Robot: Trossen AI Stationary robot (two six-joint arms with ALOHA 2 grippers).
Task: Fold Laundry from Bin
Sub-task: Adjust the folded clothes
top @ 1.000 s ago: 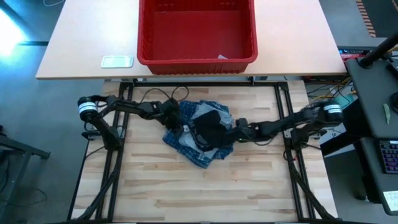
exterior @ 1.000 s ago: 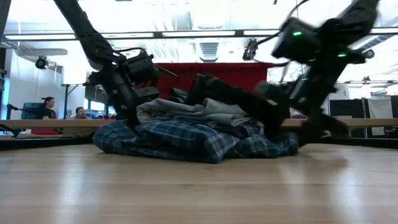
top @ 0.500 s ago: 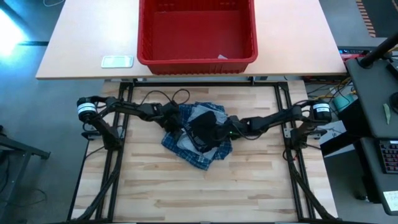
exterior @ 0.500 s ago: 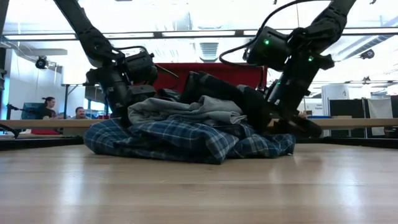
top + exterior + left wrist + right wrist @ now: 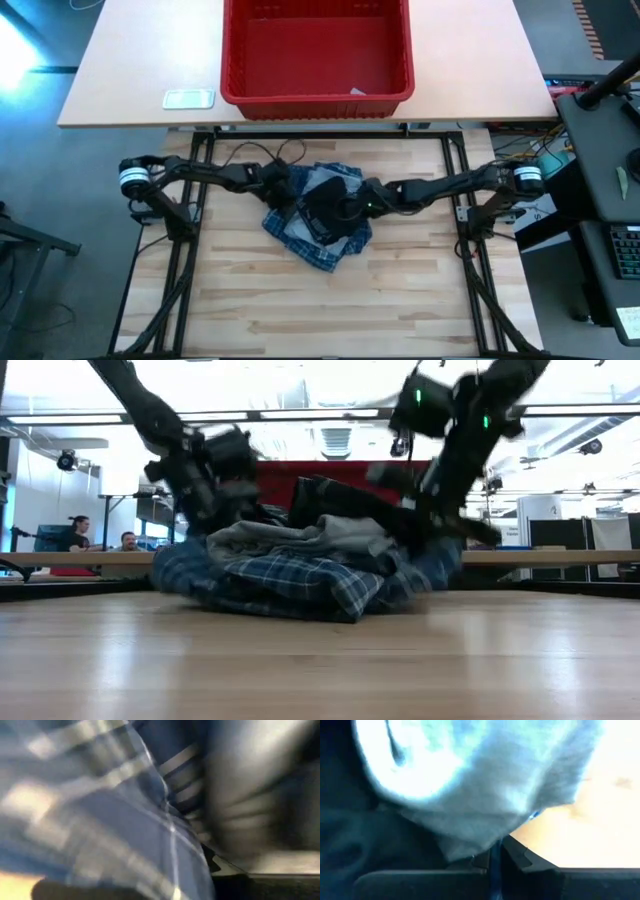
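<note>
A heap of soft laundry (image 5: 320,215) — a blue-and-white plaid shirt (image 5: 290,582), a light grey T-shirt (image 5: 300,538) and a small black garment (image 5: 330,207) — is piled mid-table (image 5: 400,300). The left gripper (image 5: 285,197) is pinched onto the plaid shirt. The right gripper (image 5: 352,208) is closed on the plaid shirt at the heap's right side. The red rectangular plastic bin (image 5: 316,55) is seen beyond.

bin (image 5: 316,92): red plastic, slight sheen, ribbed-looking walls. near table (image 5: 330,310): pale wood planks, smooth, satin, grain visible. far tabletop (image 5: 130,70): smooth matt tan laminate look. plaid shirt (image 5: 290,582): soft woven cloth, matt, rumpled. grey t-shirt (image 5: 300,540): soft matt knit. black garment (image 5: 325,208): matt dark cloth. arms (image 5: 220,176): dark matt casing.
</note>
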